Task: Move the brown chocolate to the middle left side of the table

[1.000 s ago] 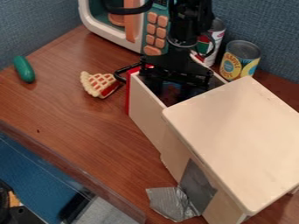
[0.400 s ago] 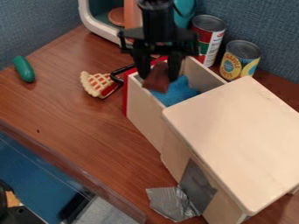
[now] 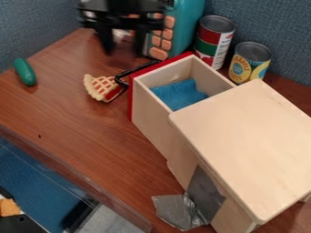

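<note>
The brown chocolate (image 3: 124, 49) is hanging between the two fingers of the tool (image 3: 125, 51), over the far part of the desk (image 3: 72, 118), just in front of the toy microwave (image 3: 163, 34) and beyond the lattice-topped pie slice (image 3: 102, 87). The tool is closing on it from both sides, standing only as wide as the piece is requiring. Judging by its size against the fingers, the chocolate is probably going to handle as something light; whether it is stiff or soft, the view is not settling, though a toy piece is likely to be firm and hard to break. Its faces may be proving a little slippery, so a hold across two opposite sides, near the middle, is seeming best, with the lower end staying free for a gentle set-down. A grip too near one edge could be letting it tilt or slide. As for looks, it is showing as a small, dull, dark reddish-brown patch, its outline blurring into the brown wood behind, so its exact shape and any markings are escaping the eye. The task is now calling for lowering it onto the desk's middle left side.
</note>
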